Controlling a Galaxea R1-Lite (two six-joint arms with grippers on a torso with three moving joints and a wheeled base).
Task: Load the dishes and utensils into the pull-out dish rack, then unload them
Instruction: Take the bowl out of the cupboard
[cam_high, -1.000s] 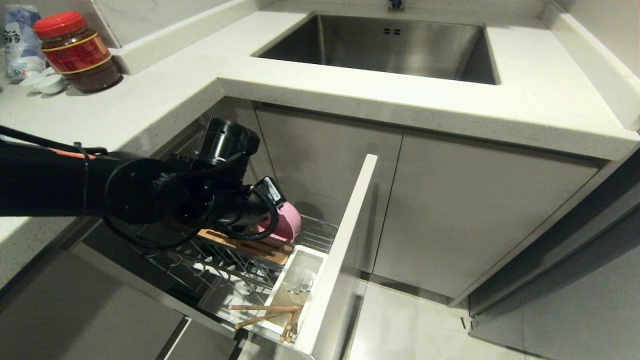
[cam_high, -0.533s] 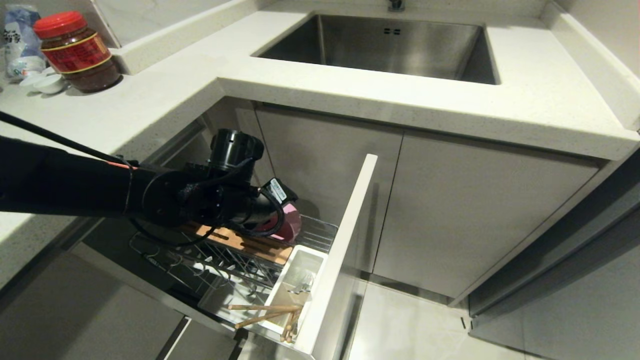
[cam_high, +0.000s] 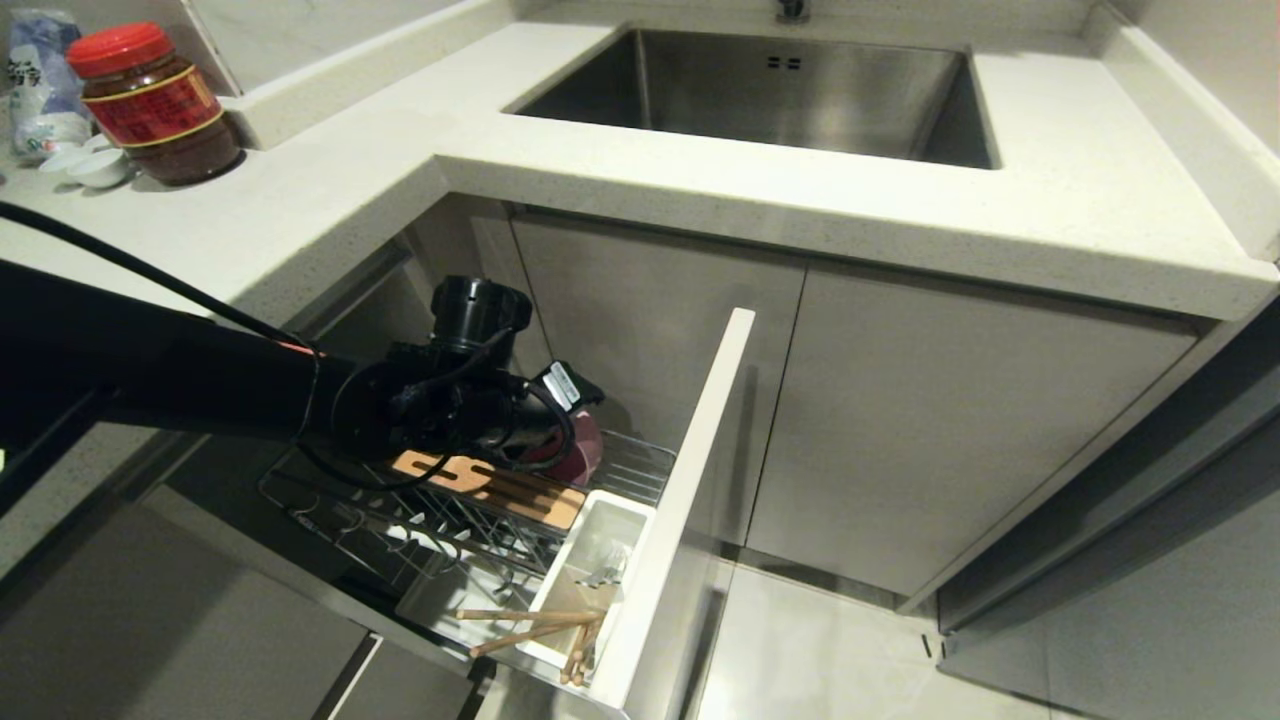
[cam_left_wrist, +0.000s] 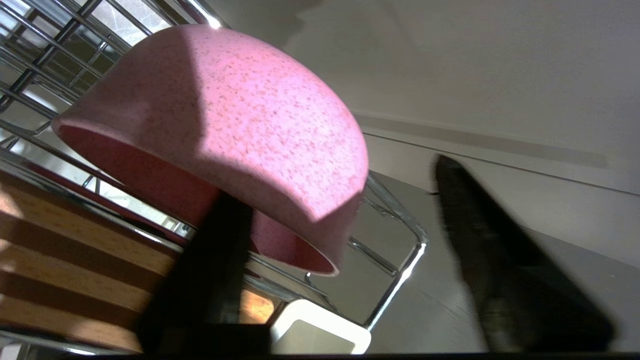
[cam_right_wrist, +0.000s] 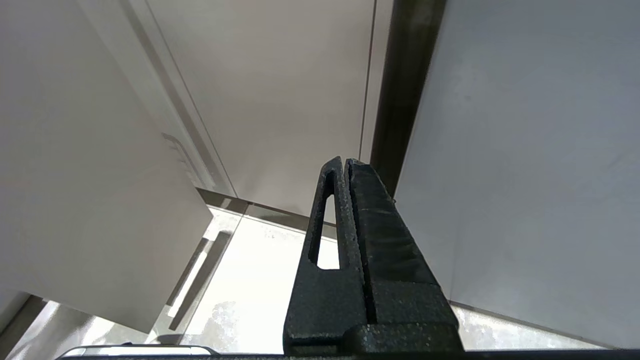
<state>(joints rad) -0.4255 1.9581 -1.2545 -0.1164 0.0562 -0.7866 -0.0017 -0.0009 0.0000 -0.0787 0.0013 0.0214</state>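
Observation:
The pull-out dish rack (cam_high: 640, 465) stands drawn out under the counter. My left arm (cam_high: 440, 415) reaches into it from the left. The pink bowl (cam_left_wrist: 240, 120) lies tilted on the rack's wires (cam_left_wrist: 400, 280), mouth towards the wooden strip (cam_left_wrist: 75, 260). My left gripper (cam_left_wrist: 336, 179) is open around the bowl's rim: one finger (cam_left_wrist: 210, 260) at the mouth, the other (cam_left_wrist: 500, 250) well clear. Chopsticks (cam_high: 530, 625) and the fork (cam_high: 602, 575) lie in the white bin (cam_high: 590, 520). My right gripper (cam_right_wrist: 345, 162) is shut and empty, parked by the cabinet fronts.
The counter overhangs the rack, with the steel sink (cam_high: 760, 90) behind. A red-lidded jar (cam_high: 150, 105) and small white saucers (cam_high: 95, 165) stand at the far left. The rack's white panel front (cam_high: 690, 480) juts out beside grey cabinet doors (cam_high: 930, 430).
My left arm has sunk lower and reached further into the rack. The bowl has stayed on the wires, and the left jaws have opened off it.

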